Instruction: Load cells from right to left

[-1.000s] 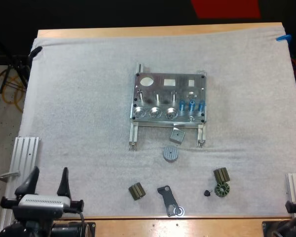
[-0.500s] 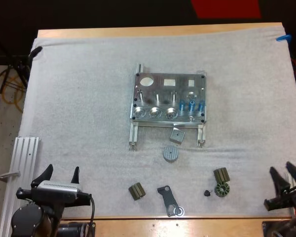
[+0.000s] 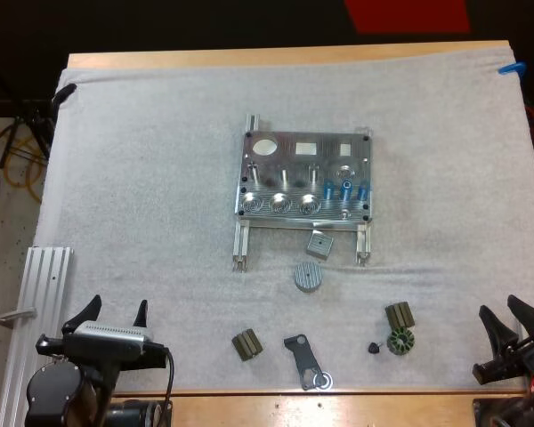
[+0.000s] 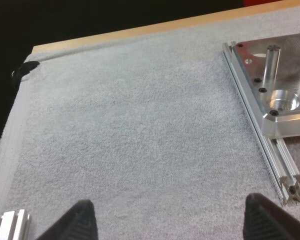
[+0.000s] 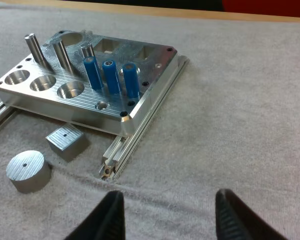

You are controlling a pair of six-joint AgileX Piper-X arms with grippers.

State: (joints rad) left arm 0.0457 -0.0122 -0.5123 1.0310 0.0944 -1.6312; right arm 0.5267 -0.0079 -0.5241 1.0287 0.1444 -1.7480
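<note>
Now, fixture (image 3: 304, 178): a metal plate a little above the middle of the frame in the high view. It lies flat on two rails, above the white mat (image 3: 142, 178) that covers the counter (image 3: 249, 57).
Rails (image 3: 241, 240): two, under the fixture; their long axis runs from the bottom of the frame toward the top.
Blue cells (image 3: 345, 189): three, standing upright in the lower right part of the fixture. Their long axis is vertical and the tops point up, away from the plate. The row goes from left to right, with the cells close together but apart.
Round pockets (image 3: 280, 203): three, in the same front row, to the left of the blue cells.
Posts (image 3: 285, 175): thin metal pins, upright, just behind the round pockets.
Left gripper (image 3: 116, 309): in the lower left of the frame, fingers spread wide with nothing between them, over bare mat, well apart from the fixture.
Right gripper (image 3: 503, 310): at the lower right edge of the frame, also spread wide and holding nothing. It faces the corner of the fixture with the blue cells.
Square block (image 3: 319, 243): just below the fixture, between the rails.
Round disc (image 3: 308, 277): near the square block, lower in the frame.
Dark ribbed parts (image 3: 246, 344): one at the lower centre, the other further right, just above the gear-shaped part (image 3: 400, 342).
Black bracket (image 3: 303, 356): at the bottom centre.
Aluminium profile (image 3: 40, 302): at the lower left edge, beside the left gripper.
</note>
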